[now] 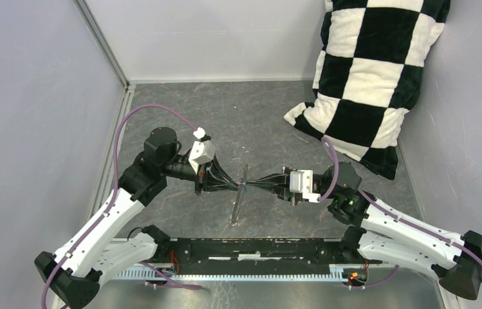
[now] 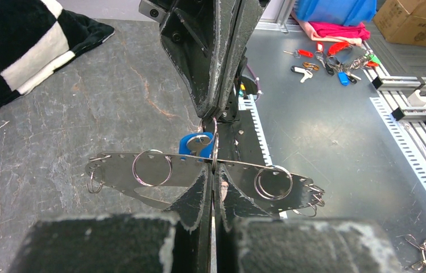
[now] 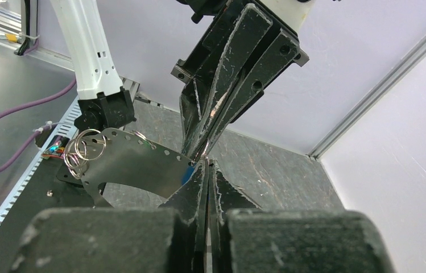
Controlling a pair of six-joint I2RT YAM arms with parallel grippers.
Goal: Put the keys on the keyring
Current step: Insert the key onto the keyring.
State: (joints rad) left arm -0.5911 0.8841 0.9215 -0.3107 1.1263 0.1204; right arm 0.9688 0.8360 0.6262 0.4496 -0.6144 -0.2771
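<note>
Nearest, the left gripper [image 2: 213,176] has its jaws clamped on the keyring [image 2: 114,168], a perforated plate held above the grey slate table [image 2: 85,102]. The right gripper [image 2: 213,115], jaws together, meets it at the blue key [image 2: 187,147]. Pale walls [image 1: 225,38] surround the table. A checkered pillow [image 1: 367,77] leans far right. Only the left wrist view shows spare keys [image 2: 324,60].

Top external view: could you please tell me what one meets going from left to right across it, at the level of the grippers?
Left gripper → keyring → right gripper → checkered pillow.
</note>
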